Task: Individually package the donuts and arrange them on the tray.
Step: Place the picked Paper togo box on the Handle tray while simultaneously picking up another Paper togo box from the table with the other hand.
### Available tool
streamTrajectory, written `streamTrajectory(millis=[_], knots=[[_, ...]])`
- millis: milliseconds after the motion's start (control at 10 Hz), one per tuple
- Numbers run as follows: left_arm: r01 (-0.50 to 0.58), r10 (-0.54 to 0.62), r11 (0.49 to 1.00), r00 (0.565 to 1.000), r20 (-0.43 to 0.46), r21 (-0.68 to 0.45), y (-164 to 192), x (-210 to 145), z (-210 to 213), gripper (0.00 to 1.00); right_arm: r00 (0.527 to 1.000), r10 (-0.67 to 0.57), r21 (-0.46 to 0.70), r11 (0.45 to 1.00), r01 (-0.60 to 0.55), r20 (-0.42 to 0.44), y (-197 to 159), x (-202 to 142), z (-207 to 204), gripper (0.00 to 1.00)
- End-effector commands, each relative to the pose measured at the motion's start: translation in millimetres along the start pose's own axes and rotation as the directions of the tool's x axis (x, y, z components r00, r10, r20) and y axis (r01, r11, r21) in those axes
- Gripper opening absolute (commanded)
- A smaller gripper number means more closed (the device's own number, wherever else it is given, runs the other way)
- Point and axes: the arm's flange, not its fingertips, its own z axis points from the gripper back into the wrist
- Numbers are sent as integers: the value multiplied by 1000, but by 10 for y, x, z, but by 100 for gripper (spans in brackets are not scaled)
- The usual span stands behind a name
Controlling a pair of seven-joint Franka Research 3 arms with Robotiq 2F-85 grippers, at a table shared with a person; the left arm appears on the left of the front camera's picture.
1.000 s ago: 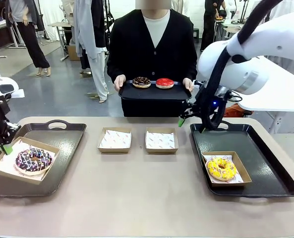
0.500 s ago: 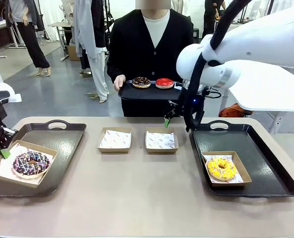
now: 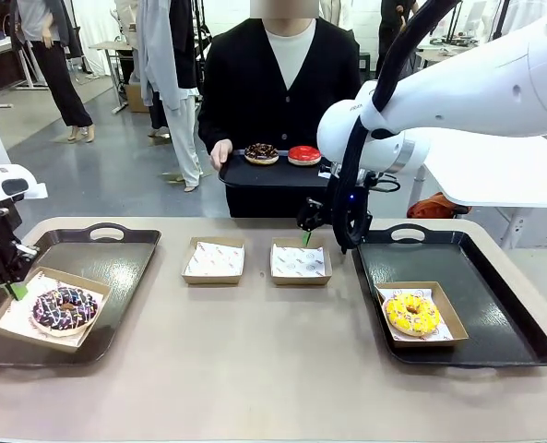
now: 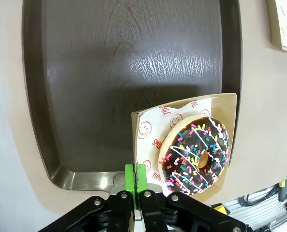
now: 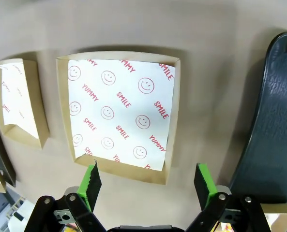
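A chocolate donut with colourful sprinkles (image 3: 64, 307) (image 4: 196, 154) lies in a paper-lined cardboard box (image 3: 17, 317) (image 4: 150, 128) on the left black tray (image 3: 116, 268) (image 4: 133, 63). My left gripper (image 3: 12, 281) (image 4: 136, 176) is shut on that box's edge. My right gripper (image 3: 317, 228) (image 5: 147, 174) hangs open above an empty lined box (image 3: 301, 261) (image 5: 121, 108). On the right tray (image 3: 494, 295) a yellow donut (image 3: 412, 314) sits in its box. The person holds a small black tray (image 3: 273, 175) with a dark donut (image 3: 261, 153) and a red donut (image 3: 303, 155).
A second empty lined box (image 3: 214, 260) (image 5: 17, 99) stands left of the first, mid-table. The right tray's rim (image 5: 279, 121) lies close beside my right gripper. The near half of the table is bare between the two trays.
The right arm has swung left, from over the right tray to above the right-hand empty box. The left gripper has shifted the boxed sprinkle donut slightly on the left tray.
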Motion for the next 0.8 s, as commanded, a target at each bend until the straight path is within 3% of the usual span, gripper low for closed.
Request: streamTrajectory(millis=[0,700], knots=[[-9,9,1000,1000,9,1,-77,-150,-170,1,1000,-27,-46,999,27,8,29,59,-81,100],[-24,23,1000,999,-29,-10,-197,-65,-283,1,996,-22,-142,989,34,85,83,120,-334,100]])
